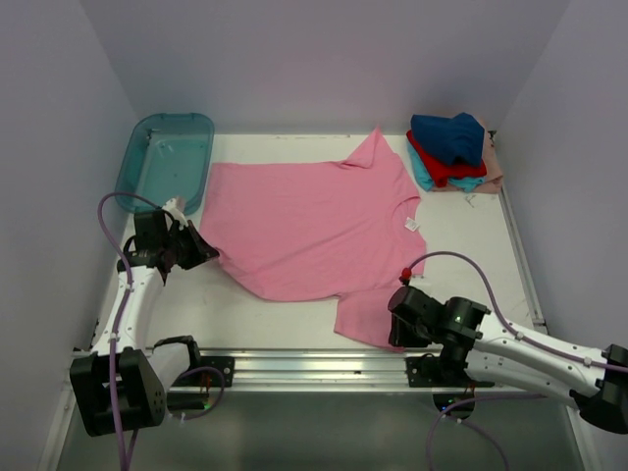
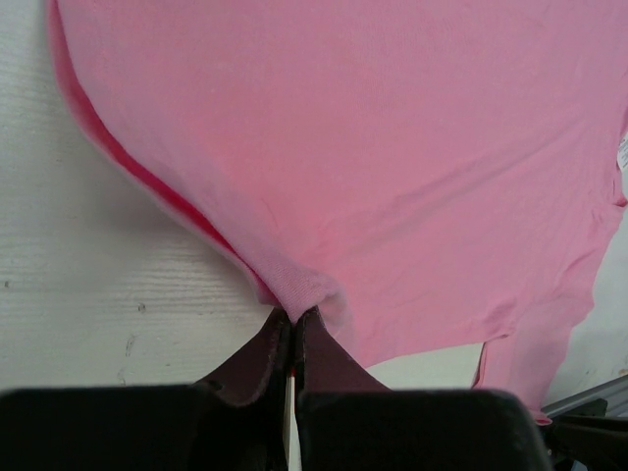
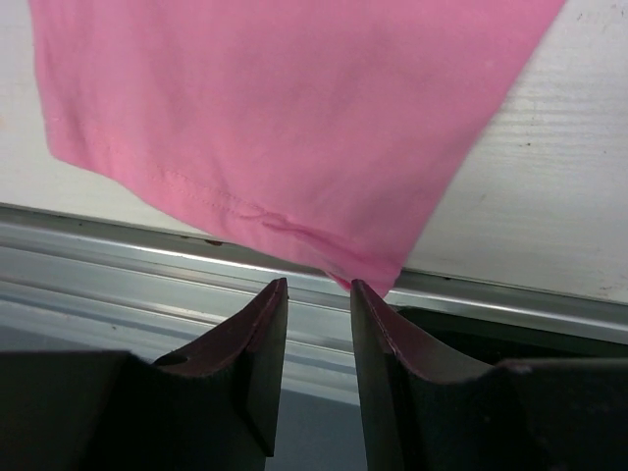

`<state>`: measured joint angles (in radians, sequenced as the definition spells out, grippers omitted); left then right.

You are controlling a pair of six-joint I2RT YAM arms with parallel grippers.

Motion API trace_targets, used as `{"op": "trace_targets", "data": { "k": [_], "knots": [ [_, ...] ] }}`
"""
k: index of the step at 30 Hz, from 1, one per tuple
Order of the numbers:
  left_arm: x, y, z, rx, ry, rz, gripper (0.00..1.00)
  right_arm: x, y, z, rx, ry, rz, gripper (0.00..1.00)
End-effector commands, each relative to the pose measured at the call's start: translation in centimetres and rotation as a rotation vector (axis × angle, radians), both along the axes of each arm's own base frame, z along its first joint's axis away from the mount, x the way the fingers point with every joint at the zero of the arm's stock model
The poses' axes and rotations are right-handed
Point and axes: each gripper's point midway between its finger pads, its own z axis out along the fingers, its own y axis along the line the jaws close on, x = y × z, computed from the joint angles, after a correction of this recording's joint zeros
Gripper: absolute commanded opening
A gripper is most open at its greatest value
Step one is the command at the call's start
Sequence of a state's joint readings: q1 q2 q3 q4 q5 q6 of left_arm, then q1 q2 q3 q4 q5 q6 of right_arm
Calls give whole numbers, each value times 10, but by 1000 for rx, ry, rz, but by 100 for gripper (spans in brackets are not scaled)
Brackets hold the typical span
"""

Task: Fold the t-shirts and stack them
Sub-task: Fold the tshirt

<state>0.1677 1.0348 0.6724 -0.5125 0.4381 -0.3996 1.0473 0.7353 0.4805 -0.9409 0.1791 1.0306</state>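
Pink cloth fills much of both wrist views. The pink t-shirt (image 1: 309, 221) lies spread flat on the white desk (image 1: 265, 314), its body stretching away ahead of the left jaws and its near sleeve (image 1: 365, 316) reaching toward the right jaws.

The left jaws are closed tight on the shirt's edge. In the left wrist view a small bunched fold of fabric (image 2: 299, 294) sits pinched right at their tips. The hem runs off up and to the left of them, showing a darker pink underside. From that pinch the cloth spreads forward and to the right.

The right jaws stand open with a clear gap and nothing between them. The corner of the sleeve's stitched hem (image 3: 363, 275) lies just ahead of the tip of the right-hand finger (image 3: 392, 363), too close to tell whether it touches. An aluminium rail (image 3: 118, 265) runs across in front of those jaws, under that corner.

Well beyond the right jaws, at the desk's far right corner, sits a pile of folded t-shirts (image 1: 451, 147): navy blue on top, then red, teal and pale peach. Beyond the left jaws, slightly to their left, a translucent teal plastic tub (image 1: 167, 157) stands near the shirt's side.
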Motion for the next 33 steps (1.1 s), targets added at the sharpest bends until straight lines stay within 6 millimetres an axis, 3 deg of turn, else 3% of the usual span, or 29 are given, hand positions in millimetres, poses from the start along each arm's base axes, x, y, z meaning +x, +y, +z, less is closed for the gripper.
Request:
{"op": "trace_targets", "data": {
  "k": [1,13,26,33],
  "knots": [
    [7,0,3,14,-38,-14,0,5,14,17,55,-30,40,36],
    [7,0,3,14,-36,-15,0,0,4,-5,-56,22,67,38],
    [7,0,2,10,-33,-18,0,-3,-15,-13,-178,55,70,38],
    [7,0,3,11,-34,-19,0,-3,-13,-19,-195,73,76,38]
  ]
}}
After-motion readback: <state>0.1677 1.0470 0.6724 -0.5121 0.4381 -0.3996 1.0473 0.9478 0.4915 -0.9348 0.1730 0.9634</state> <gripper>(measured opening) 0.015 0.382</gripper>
